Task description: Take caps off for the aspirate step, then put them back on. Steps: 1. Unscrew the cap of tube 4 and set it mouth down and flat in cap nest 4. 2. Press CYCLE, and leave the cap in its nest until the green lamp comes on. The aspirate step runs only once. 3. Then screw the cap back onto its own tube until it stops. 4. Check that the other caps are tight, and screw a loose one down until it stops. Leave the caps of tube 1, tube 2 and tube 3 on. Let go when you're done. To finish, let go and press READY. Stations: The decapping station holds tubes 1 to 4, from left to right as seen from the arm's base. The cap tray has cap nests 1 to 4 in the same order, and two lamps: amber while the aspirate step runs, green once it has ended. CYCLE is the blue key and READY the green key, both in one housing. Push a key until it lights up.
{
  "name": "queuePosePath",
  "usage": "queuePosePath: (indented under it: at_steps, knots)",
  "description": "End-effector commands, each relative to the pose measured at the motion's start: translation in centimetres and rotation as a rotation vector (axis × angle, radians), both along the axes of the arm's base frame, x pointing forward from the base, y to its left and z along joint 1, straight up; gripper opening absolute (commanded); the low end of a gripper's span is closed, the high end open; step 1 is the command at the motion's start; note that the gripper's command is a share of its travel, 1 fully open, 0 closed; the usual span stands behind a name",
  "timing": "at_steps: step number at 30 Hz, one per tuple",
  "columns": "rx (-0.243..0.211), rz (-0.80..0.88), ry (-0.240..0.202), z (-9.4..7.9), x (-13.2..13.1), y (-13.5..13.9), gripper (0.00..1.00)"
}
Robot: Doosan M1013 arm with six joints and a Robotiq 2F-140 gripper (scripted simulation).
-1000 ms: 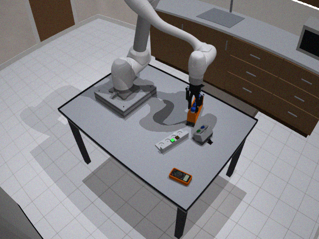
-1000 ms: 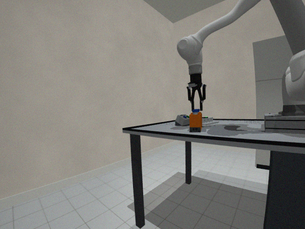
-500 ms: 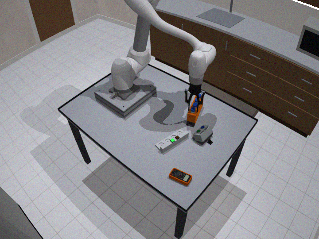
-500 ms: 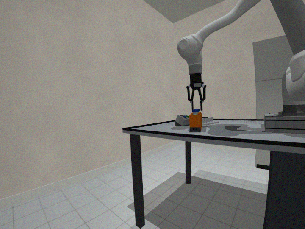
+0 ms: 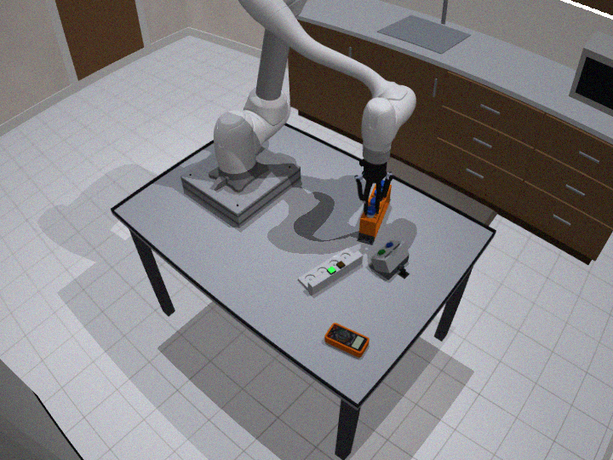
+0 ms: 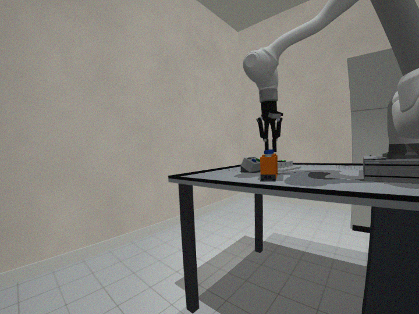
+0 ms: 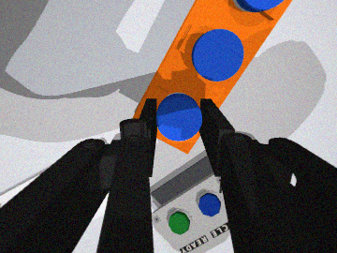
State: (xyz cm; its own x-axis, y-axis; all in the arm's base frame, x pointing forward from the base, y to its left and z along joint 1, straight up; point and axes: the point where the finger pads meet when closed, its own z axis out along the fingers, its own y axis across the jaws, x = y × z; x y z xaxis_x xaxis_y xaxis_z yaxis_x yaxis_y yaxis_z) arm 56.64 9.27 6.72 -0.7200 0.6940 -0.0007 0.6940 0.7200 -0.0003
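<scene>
In the top view, going from the left, the arm's stepped base plate [image 5: 208, 195] sits at the upper left of the grey table [image 5: 208, 257]. Right of centre stands the orange decapping station [image 5: 372, 221], a narrow block whose long axis runs from lower left to upper right in that frame, its tubes upright with blue caps facing up. The gripper [image 5: 375, 193] hangs straight down over the block's near end. Below it lies the white cap tray [image 5: 317, 278], set slantwise, with its green lamp [image 5: 330, 270] lit and a dark lamp [image 5: 341, 266] just beside it. To the right of the tray is the grey key housing [image 5: 386, 263], with a green key and a blue key on top. Nearer the bottom edge, well apart, lies an orange multimeter [image 5: 346, 339].

From the wrist, the end cap [image 7: 179, 117] sits in the middle of the frame, squarely between the two black fingers, which press against its left and right sides: the claw is clenched on this cap, which is seated on its tube at the station's lowest corner. The station [image 7: 187, 70] stretches away toward the upper right, with the next cap [image 7: 218, 54] just beyond. Below the fingers show the READY key [image 7: 179, 223] and the CYCLE key [image 7: 210, 204].

From the side view, the gripper [image 6: 269, 148] points down, tips around the blue cap [image 6: 268, 152] atop the orange block [image 6: 268, 167].
</scene>
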Motion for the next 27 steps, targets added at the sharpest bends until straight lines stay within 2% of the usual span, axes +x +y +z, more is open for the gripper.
queuePosePath:
  at_steps: [1,10,16,18,27]
  knots:
    - [0.001,0.0,-0.001,0.06,0.04,0.01,0.3]
    - [0.001,0.0,-0.001,0.06,0.04,0.01,0.3]
    - [0.001,-0.3,-0.001,0.05,0.05,0.01,0.3]
    - [0.001,-0.3,-0.001,0.05,0.05,0.01,0.3]
    - [0.001,-0.75,-0.001,0.02,0.05,0.01,0.3]
